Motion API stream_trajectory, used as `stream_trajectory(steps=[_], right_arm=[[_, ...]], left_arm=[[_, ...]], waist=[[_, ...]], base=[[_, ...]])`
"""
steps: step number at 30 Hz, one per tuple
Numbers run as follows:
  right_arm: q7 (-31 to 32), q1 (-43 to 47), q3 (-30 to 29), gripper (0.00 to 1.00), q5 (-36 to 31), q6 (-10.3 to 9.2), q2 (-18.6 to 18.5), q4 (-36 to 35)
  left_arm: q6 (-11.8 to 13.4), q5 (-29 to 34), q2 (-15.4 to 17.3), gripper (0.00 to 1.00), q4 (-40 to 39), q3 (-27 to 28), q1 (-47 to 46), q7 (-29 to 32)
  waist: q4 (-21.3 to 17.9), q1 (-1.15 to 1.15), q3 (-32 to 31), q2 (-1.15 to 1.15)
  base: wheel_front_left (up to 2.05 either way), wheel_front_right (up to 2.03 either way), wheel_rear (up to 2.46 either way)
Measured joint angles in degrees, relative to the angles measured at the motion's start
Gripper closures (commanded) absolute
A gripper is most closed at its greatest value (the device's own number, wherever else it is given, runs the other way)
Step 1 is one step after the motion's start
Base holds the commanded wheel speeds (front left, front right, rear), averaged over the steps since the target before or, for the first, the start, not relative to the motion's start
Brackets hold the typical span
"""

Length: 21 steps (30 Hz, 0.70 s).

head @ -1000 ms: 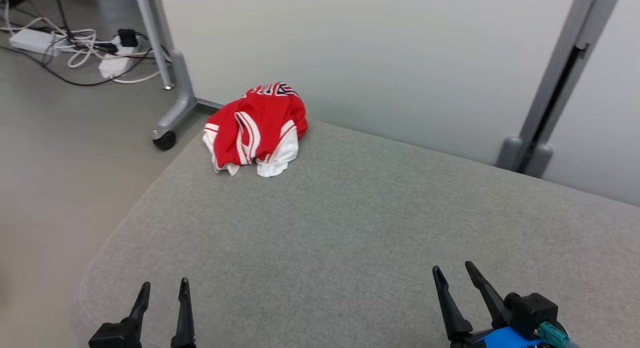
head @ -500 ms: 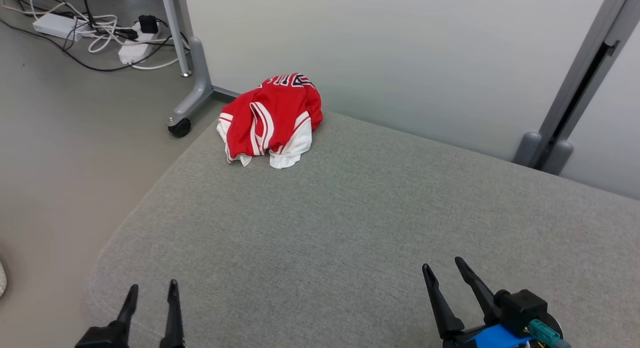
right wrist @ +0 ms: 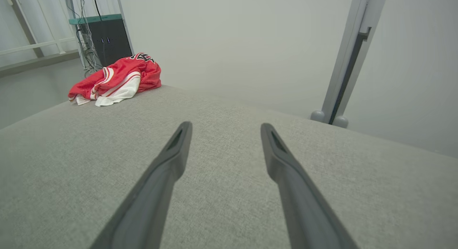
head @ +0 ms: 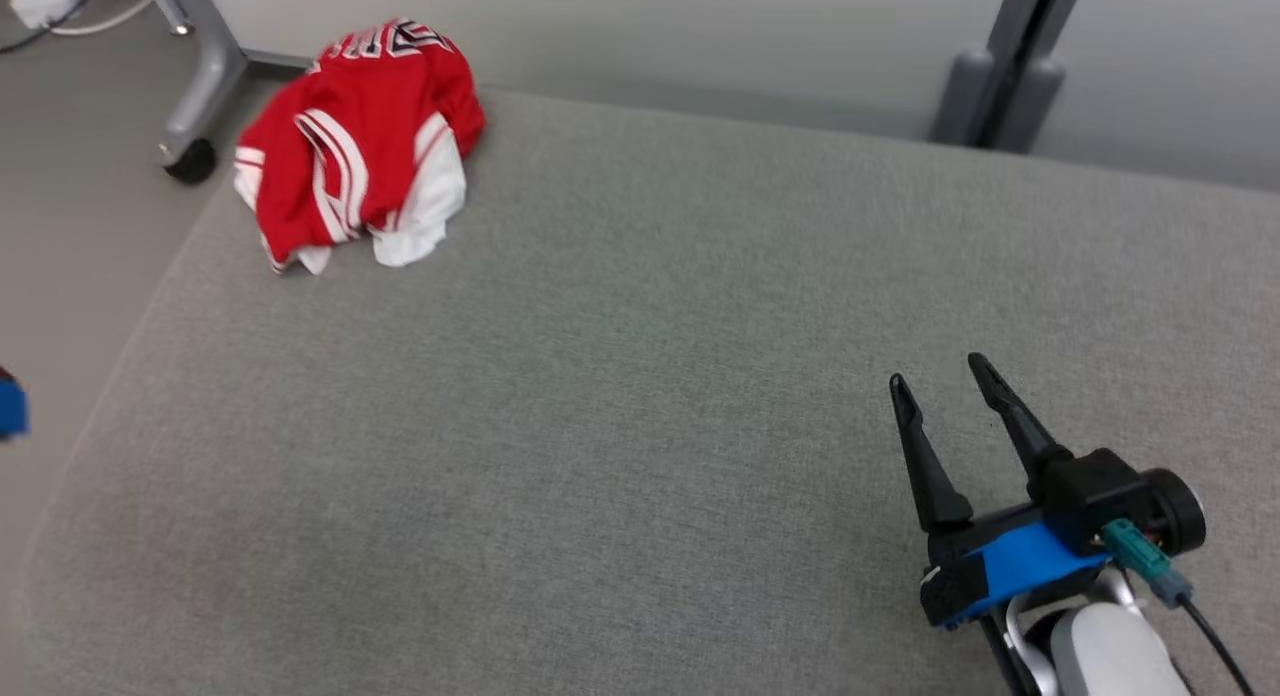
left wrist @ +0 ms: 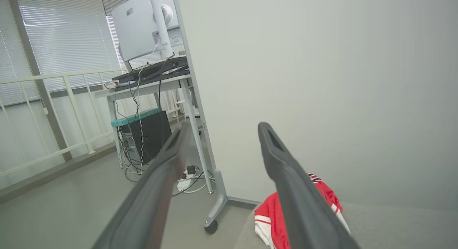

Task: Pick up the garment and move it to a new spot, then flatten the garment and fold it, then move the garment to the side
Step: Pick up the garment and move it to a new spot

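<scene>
While the right claw (head: pixel 935 370) gapes, the garment (head: pixel 350 106) lies crumpled.

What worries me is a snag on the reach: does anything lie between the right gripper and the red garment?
Nothing visible does. The right gripper stands open over the near right of the grey cushion, the garment lies crumpled at its far left corner, and only bare cushion shows between them.

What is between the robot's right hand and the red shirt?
Nothing but bare grey cushion lies between the right hand and the red shirt, seen in the head view.
</scene>
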Motion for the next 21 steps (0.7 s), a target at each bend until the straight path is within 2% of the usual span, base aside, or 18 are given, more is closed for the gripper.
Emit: stream_trajectory(steps=[2, 4, 7, 11, 15, 17, 18, 21], right_arm=[[1.3, -1.3, -0.9, 0.00, -1.8, 0.00, 0.0, -2.3], [2.6, -2.8, -1.6, 0.00, -3.6, 0.00, 0.0, -4.8], [4.7, -4.6, -1.8, 0.00, -6.5, 0.00, 0.0, -9.0], [7.7, -6.5, -0.4, 0.00, -9.8, 0.00, 0.0, -14.3], [9.8, -7.3, 0.0, 0.00, -11.6, 0.00, 0.0, -18.9], [10.5, -7.3, -0.4, 0.00, -12.5, 0.00, 0.0, -20.7], [11.2, -7.1, -0.5, 0.00, -13.6, 0.00, 0.0, -22.0], [11.7, -6.3, -1.2, 0.00, -14.3, 0.00, 0.0, -23.2]], left_arm=[[-2.1, -0.5, 2.9, 0.00, 2.9, 0.7, -6.9, 1.7], [-3.6, -1.7, 3.5, 0.00, 6.3, 0.9, -14.9, 3.3], [-6.1, -4.9, 1.9, 0.00, 13.1, -0.5, -24.9, 6.7], [-8.1, -3.8, -0.1, 0.00, 24.1, -4.8, -33.3, 9.9], [-11.0, -4.4, -3.1, 0.00, 33.8, -7.6, -37.1, 10.7], [-13.3, -4.4, -4.5, 0.00, 38.5, -9.1, -38.4, 10.8], [-15.5, -4.6, -5.6, 0.00, 42.5, -10.7, -39.7, 11.6], [-17.5, -4.3, -6.5, 0.00, 47.5, -13.3, -41.3, 13.0]], waist=[[-1.4, 0.00, 2.4, 0.00], [-2.6, 0.00, 4.8, 0.00], [-4.1, 0.00, 8.6, 0.00], [-5.6, 0.00, 13.6, 0.00], [-6.6, 0.00, 18.0, 0.00], [-7.0, 0.00, 19.9, 0.00], [-7.1, 0.00, 21.6, 0.00], [-7.1, 0.00, 23.7, 0.00]], base=[[0.00, 0.00, 0.00], [0.00, 0.00, 0.00], [0.00, 0.00, 0.00], [0.00, 0.00, 0.00], [0.00, 0.00, 0.00], [0.00, 0.00, 0.00], [0.00, 0.00, 0.00], [0.00, 0.00, 0.00]])
